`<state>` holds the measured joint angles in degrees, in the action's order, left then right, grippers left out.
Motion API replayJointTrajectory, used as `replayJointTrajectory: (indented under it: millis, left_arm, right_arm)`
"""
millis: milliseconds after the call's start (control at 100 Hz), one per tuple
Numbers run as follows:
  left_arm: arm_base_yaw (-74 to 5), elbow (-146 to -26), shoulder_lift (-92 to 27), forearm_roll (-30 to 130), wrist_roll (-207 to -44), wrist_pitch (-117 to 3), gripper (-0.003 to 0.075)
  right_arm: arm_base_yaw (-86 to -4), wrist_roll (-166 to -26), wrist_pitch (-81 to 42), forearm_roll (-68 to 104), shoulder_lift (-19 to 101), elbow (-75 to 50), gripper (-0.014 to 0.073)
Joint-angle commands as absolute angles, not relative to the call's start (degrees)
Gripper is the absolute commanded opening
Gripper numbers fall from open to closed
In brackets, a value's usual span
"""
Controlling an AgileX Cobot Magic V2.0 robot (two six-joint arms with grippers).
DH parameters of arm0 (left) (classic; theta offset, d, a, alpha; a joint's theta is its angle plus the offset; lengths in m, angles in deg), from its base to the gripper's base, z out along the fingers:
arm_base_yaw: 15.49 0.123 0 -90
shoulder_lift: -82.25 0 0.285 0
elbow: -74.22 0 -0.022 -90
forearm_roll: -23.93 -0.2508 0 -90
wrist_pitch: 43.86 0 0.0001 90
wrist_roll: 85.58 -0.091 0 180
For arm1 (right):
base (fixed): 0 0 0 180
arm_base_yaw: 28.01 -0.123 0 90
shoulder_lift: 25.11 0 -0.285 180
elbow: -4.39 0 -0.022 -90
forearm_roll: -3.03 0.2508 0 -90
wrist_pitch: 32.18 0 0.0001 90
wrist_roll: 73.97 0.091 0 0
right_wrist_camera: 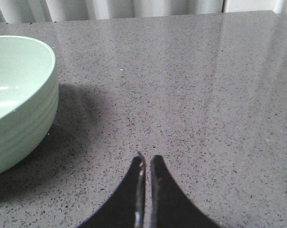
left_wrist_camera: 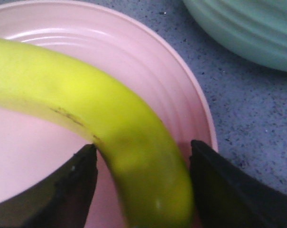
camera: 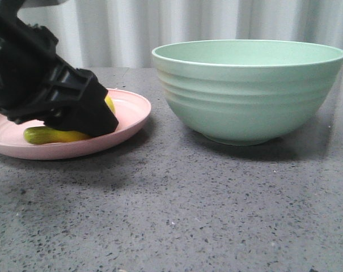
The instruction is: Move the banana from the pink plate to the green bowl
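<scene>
The step in hand looks like the grasp itself: the left gripper (left_wrist_camera: 142, 183) is down over the pink plate (camera: 131, 116), which sits toward the left edge of the counter (camera: 177, 209), and its two fingers (left_wrist_camera: 74, 183) stand apart on either side of the banana (left_wrist_camera: 105, 114). One finger seems to touch the fruit's side, but there is a visible gap at the other, so nothing is clamped yet. The banana lies on the plate, curved, with its middle between the fingers. The green bowl (camera: 250, 90) stands just beside the plate, further right and toward the back edge, with nothing visible inside. The right gripper (right_wrist_camera: 146, 164) hangs idle over bare counter by the bowl's far side, fingers together on nothing. Next, I judge, the left fingers must close squarely on the glossy skin — it may slip — then lift high enough to clear the bowl's tall rim.
</scene>
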<state>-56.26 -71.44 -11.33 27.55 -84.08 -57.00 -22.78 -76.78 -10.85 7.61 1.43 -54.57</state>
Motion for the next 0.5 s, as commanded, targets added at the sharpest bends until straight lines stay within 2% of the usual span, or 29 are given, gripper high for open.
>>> replayJointTrajectory:
  millis: [0, 130, 300, 490]
  left_arm:
    - [-56.6, -73.1, -12.1, 28.0, -83.6, -54.0, 0.0374]
    - [-56.6, -73.1, -12.1, 28.0, -83.6, -54.0, 0.0283]
    - [-56.6, -73.1, -12.1, 28.0, -83.6, -54.0, 0.0111]
    - [-56.6, -73.2, -12.7, 27.9, -83.6, -54.0, -0.0018]
  right_arm:
    - [-22.5, -77.1, -15.0, 7.8, 2.3, -52.8, -0.0062]
    - [-22.5, -77.1, -15.0, 7.8, 2.3, -52.8, -0.0062]
    - [-22.5, -77.1, -15.0, 7.8, 2.3, -52.8, -0.0062]
    - [-22.6, -77.1, -13.9, 7.8, 2.3, -52.8, -0.0062]
